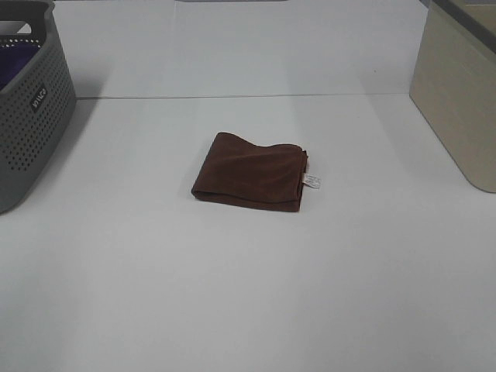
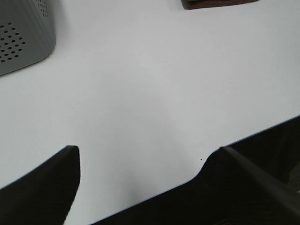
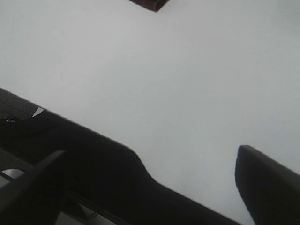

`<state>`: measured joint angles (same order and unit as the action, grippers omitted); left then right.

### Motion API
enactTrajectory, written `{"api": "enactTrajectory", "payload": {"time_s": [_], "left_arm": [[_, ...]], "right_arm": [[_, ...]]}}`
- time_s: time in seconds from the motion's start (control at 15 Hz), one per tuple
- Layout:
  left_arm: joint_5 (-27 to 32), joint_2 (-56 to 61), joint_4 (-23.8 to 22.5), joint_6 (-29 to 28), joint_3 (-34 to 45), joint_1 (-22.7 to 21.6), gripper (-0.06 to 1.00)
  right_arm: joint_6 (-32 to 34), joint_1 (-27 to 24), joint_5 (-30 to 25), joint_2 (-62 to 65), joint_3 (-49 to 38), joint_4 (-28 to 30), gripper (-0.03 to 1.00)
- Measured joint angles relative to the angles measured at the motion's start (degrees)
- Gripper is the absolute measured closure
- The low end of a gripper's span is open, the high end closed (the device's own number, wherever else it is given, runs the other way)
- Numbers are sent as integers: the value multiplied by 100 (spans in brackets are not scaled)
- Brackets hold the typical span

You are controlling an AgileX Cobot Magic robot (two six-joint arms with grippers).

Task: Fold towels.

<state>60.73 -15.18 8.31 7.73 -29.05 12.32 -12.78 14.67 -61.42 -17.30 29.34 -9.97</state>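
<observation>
A brown towel [image 1: 252, 172] lies folded into a small rectangle at the middle of the white table [image 1: 248, 294], with a white tag [image 1: 311, 181] at its right edge. Neither gripper shows in the exterior high view. In the left wrist view, my left gripper [image 2: 145, 187] is open and empty over the table's front edge, and the towel's edge [image 2: 218, 3] is far from it. In the right wrist view, my right gripper [image 3: 150, 187] is open and empty over the front edge, and a towel corner [image 3: 150, 3] is far off.
A grey perforated basket [image 1: 31, 108] stands at the back left and holds purple cloth [image 1: 15, 54]; it also shows in the left wrist view [image 2: 23, 33]. A beige bin [image 1: 461, 93] stands at the back right.
</observation>
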Motion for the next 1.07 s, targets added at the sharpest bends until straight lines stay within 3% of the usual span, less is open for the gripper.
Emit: {"api": "enactTrajectory", "payload": {"time_s": [0.4, 0.6, 0.67, 0.73, 0.87, 1.07], "left_arm": [[0, 23, 0, 0, 0, 0, 19], [0, 40, 6, 0, 0, -63, 19], [-11, 63, 6, 0, 0, -390, 19], [-17, 126, 6, 0, 0, -607, 19], [-17, 504, -6, 0, 0, -1043, 19], [-17, 1209, -6, 0, 0, -1352, 19]], "right_arm": [[0, -6, 0, 0, 0, 0, 7], [-6, -361, 0, 11, 0, -74, 7], [-6, -854, 6, 218, 0, -86, 7], [-6, -1014, 6, 390, 0, -86, 7], [-6, -1123, 6, 859, 0, -115, 7], [-6, -1134, 6, 1461, 0, -155, 7]]}}
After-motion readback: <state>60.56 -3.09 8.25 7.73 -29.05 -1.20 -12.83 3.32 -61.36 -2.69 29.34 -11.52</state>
